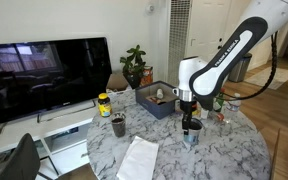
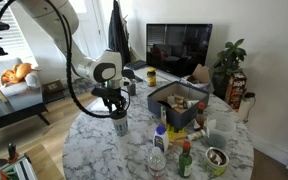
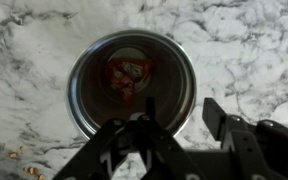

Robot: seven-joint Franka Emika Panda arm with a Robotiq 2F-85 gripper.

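On the marble surface [image 1: 234,150], a metal cup [image 3: 104,75] is positioned directly beneath the tool [image 3: 181,108]. Its rim is straddled by the parted fingers [image 3: 149,112], one inside, one outside.

Round metal cup upright on the marble, open mouth up

The metal cup [image 3: 132,80] filled the upper middle of the wrist view, seen straight down: a bright circular rim, dark shaded walls and a red mark [image 3: 129,74] on its bottom, too blurred to identify. In both exterior views it stood upright on the white, grey-veined marble tabletop [image 1: 224,150], right of centre in one [image 1: 191,138], left of centre in another [image 2: 120,126].
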